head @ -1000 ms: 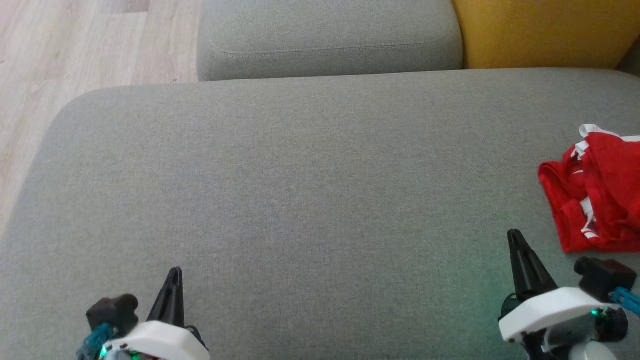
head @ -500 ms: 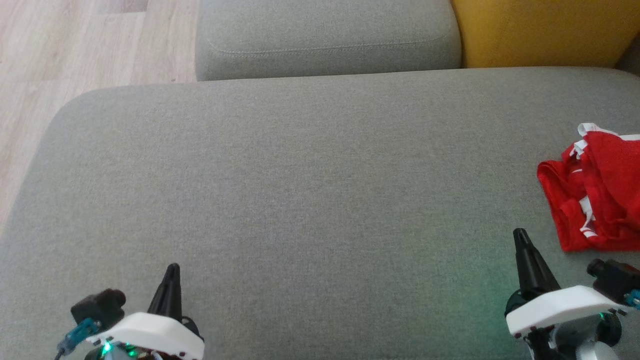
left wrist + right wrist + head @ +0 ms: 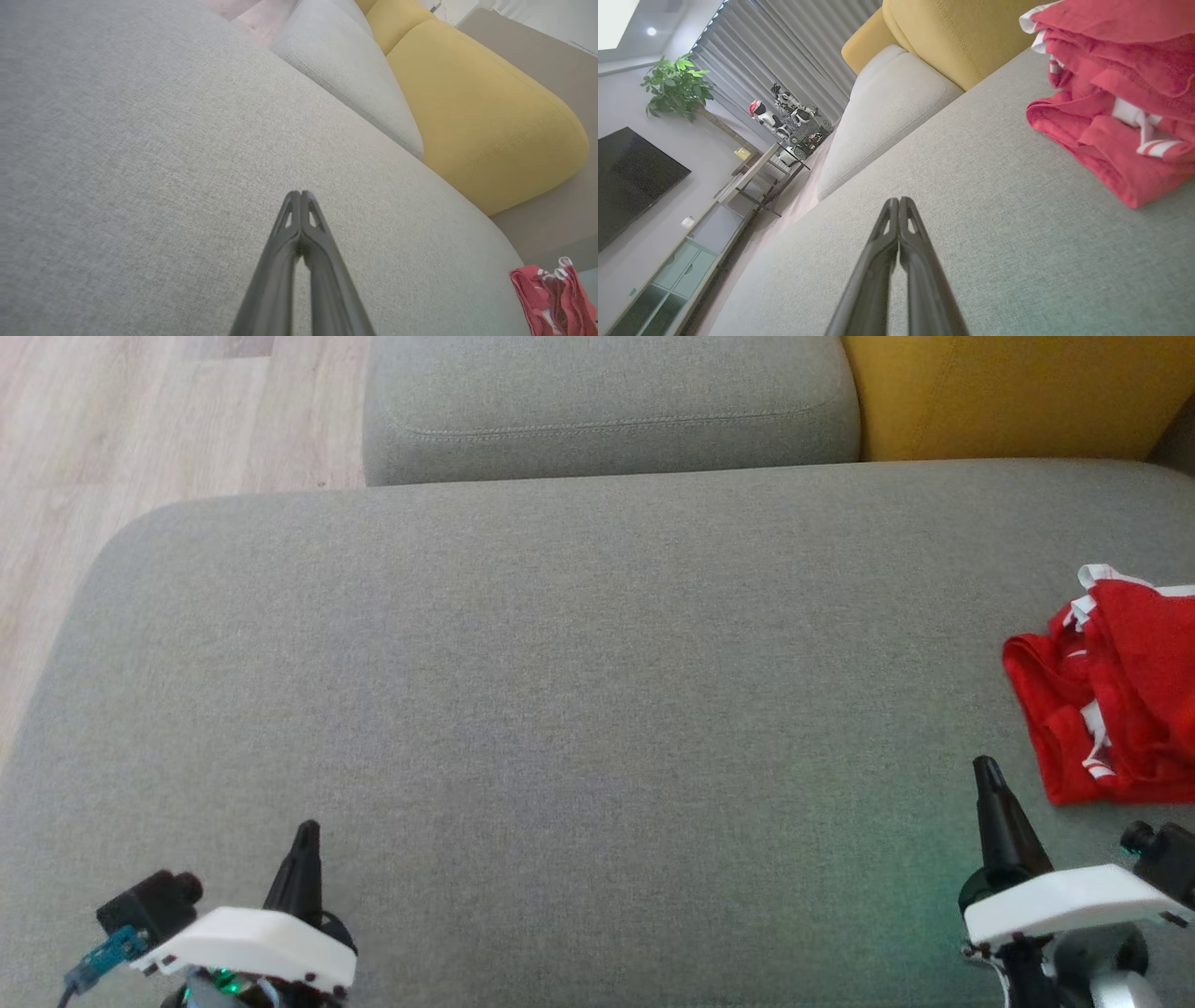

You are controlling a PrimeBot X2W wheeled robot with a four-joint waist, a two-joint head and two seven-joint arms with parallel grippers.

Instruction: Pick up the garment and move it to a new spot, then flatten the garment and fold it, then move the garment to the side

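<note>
The garment (image 3: 1111, 686) is a red piece with white trim, lying folded at the right edge of the grey sofa seat (image 3: 579, 691); it also appears as a red stack (image 3: 1120, 102) in the right wrist view and small at the lower right (image 3: 553, 291) of the left wrist view. My right gripper (image 3: 985, 770) is shut and empty, just left of and nearer than the garment, not touching it. My left gripper (image 3: 307, 829) is shut and empty at the lower left, far from the garment. Both pairs of fingertips (image 3: 301, 193) (image 3: 899, 200) are pressed together above the cushion.
A grey back cushion (image 3: 607, 406) and a yellow cushion (image 3: 1018, 392) line the far side of the seat. Wooden floor (image 3: 121, 429) lies beyond the seat's rounded left corner. The right wrist view shows a television (image 3: 630, 182), a plant (image 3: 677, 88) and a low cabinet (image 3: 677, 275) across the room.
Both wrists have slid slightly outward in the head view; the right fingertip has moved a little right, toward the garment. The garment has not moved.
</note>
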